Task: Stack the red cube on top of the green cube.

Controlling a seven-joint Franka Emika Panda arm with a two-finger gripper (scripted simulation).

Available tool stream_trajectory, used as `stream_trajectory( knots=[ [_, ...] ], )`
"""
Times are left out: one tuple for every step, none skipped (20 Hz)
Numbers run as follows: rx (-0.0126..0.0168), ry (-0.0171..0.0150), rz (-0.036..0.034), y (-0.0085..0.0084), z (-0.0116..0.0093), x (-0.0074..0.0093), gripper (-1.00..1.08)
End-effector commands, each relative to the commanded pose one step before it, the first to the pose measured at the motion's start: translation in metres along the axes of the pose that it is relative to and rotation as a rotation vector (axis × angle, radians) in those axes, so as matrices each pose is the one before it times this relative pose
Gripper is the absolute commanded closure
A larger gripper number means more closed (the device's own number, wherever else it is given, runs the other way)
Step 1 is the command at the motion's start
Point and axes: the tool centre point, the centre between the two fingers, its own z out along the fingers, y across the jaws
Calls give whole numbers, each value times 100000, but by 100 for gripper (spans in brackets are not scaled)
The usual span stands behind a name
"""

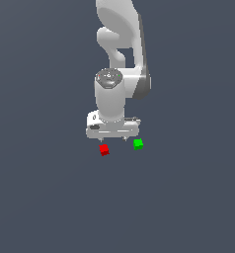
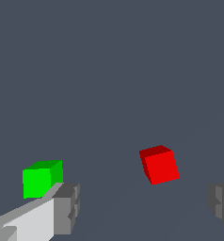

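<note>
1. Your gripper (image 2: 142, 207) hangs wide open and holds nothing — its grey fingertips (image 2: 67, 207) frame the wrist view.
2. You see the red cube (image 1: 104, 149) on the dark floor (image 1: 40, 197), between the fingers' line, untouched.
3. You find the green cube (image 1: 137, 144) near it — toward the exterior view's right, apart from it.

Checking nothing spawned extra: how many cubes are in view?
2. The red cube lies toward the exterior view's left, the green cube toward its right, apart, unstacked. The arm could hide another behind it.

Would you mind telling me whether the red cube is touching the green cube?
Apart. The exterior view shows bare floor between the red cube and the green cube.
</note>
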Motion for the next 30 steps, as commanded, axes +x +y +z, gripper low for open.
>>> stream_trajectory(
  knots=[
    [-106, -304, -3453, 644, 1006, -404, -92],
    [-52, -119, -1658, 294, 467, -179, -92],
    [-56, -127, -1775, 316, 500, -190, -92],
    [-61, -135, -1892, 340, 534, -200, -92],
    [-62, -135, -1887, 340, 533, -197, -92],
    [-60, -127, -1777, 322, 503, -184, -92],
    [-58, -119, -1668, 304, 473, -170, -92],
    [-56, -111, -1558, 286, 443, -157, -92],
    [-54, -103, -1449, 267, 412, -143, -92],
    [-52, -95, -1335, 249, 381, -131, -92],
    [-49, -87, -1223, 230, 349, -117, -92],
    [-47, -79, -1112, 210, 318, -104, -92],
    [-45, -71, -995, 192, 285, -91, -92],
    [-42, -63, -881, 171, 253, -78, -92],
    [-39, -55, -766, 151, 220, -66, -92],
    [-35, -47, -649, 130, 187, -55, -92],
    [-30, -39, -533, 108, 154, -43, -92],
    [-24, -30, -412, 86, 120, -33, -92],
    [-18, -22, -300, 59, 86, -22, -92],
    [-11, -14, -182, 34, 51, -12, -92],
    [-4, -5, -69, 7, 17, -2, -92],
    [43, -51, 464, -37, -67, -14, -92],
    [0, 0, 0, 2, 34, -1, -92],
    [0, 0, 0, 6, 102, -3, -92],
    [0, 0, 0, 10, 169, -5, -92],
    [-16, 7, -67, -25, 229, 9, -92],
    [0, 0, 0, 17, 303, -10, -92],
    [0, 0, 0, 20, 369, -13, -92],
    [-15, 7, -67, -15, 426, -1, -92],
    [-15, 7, -67, -12, 490, -4, -92]
  ],
)
